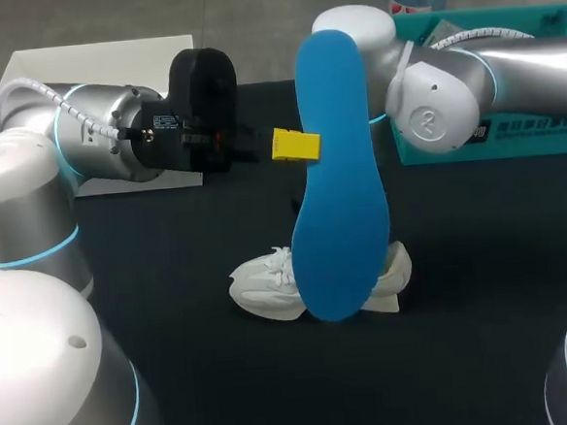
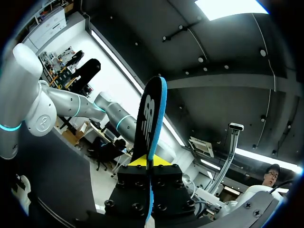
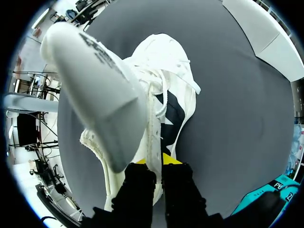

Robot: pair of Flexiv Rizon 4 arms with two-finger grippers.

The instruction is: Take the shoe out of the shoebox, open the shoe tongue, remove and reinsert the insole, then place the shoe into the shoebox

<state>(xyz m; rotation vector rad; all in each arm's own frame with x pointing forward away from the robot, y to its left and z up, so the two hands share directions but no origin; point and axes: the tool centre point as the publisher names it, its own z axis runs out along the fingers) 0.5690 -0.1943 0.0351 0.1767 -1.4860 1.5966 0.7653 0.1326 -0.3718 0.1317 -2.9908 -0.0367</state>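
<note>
My left gripper point(image 1: 295, 145) holds the blue insole point(image 1: 338, 189) upright in the air above the middle of the table, shut on its edge. In the left wrist view the insole point(image 2: 149, 118) stands edge-on between the yellow tips of the left gripper point(image 2: 149, 164), black on one face. The white shoe point(image 1: 264, 282) lies on the black table, partly hidden behind the insole. My right arm point(image 1: 441, 104) comes in from the back right; its gripper is hidden behind the insole. In the right wrist view the right gripper point(image 3: 154, 161) is shut on a thin edge of the shoe point(image 3: 175, 95) by the laces.
A teal shoebox point(image 1: 512, 138) stands at the back right behind my right arm, its corner point(image 3: 266, 202) showing beside the right gripper. A white flat box or lid point(image 1: 98, 60) lies at the back left. Bare black table point(image 1: 171, 279) surrounds the shoe.
</note>
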